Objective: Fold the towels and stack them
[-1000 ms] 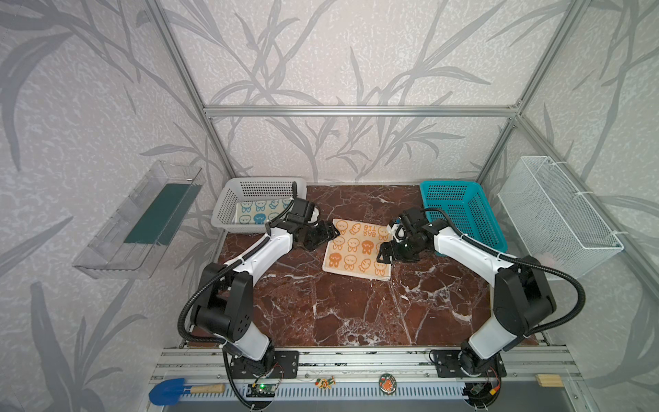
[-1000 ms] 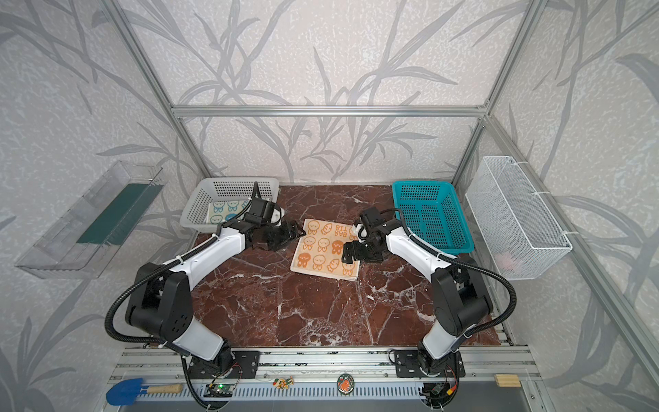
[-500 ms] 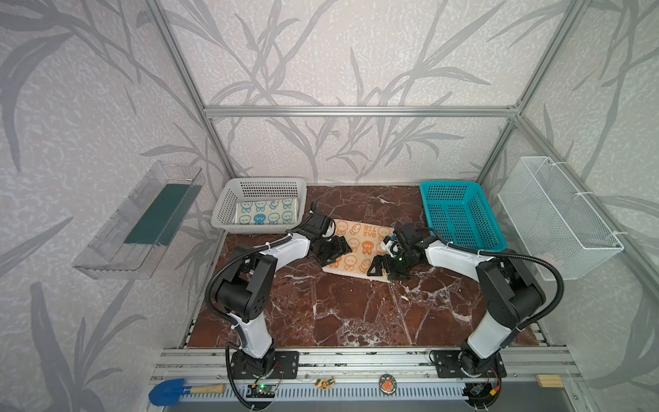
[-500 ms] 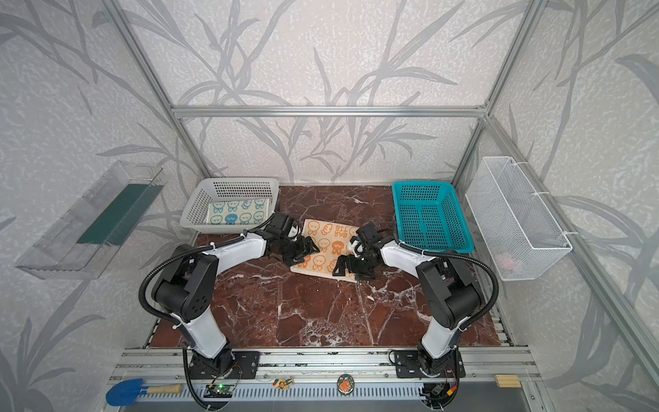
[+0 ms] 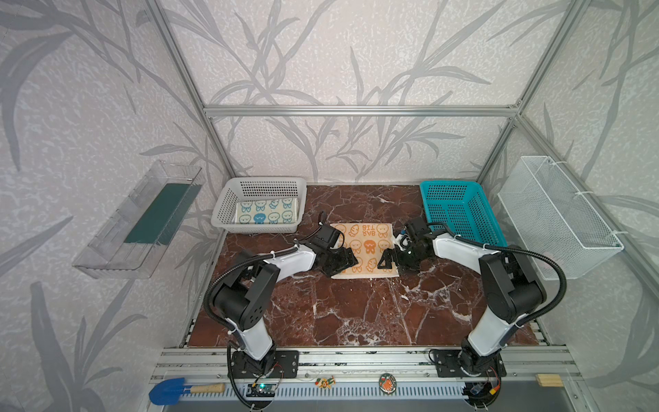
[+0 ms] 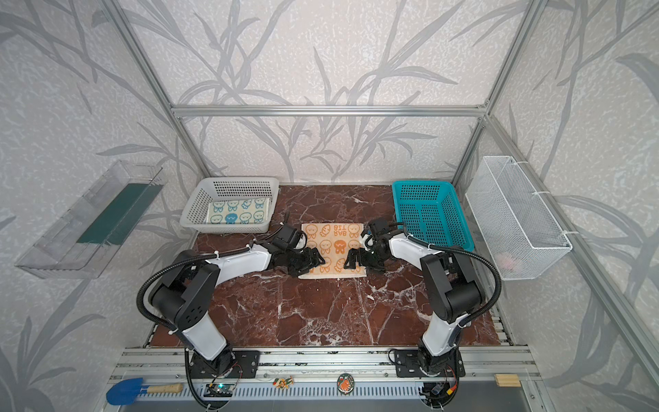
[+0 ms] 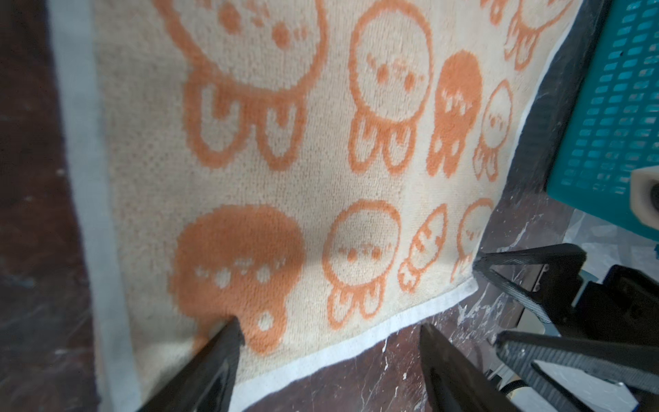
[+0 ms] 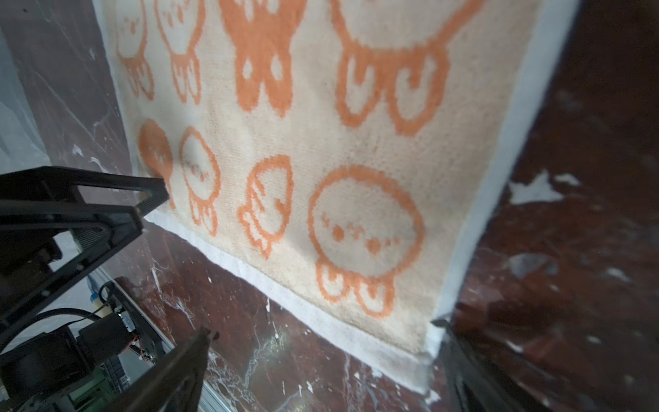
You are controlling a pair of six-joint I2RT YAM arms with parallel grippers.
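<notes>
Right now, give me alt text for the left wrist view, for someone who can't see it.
A cream towel with orange bunnies lies flat on the red marble table, and the left gripper, open, straddles its white hem, one finger over cloth, one over marble. Past its corner are the open right gripper and a teal basket.
</notes>
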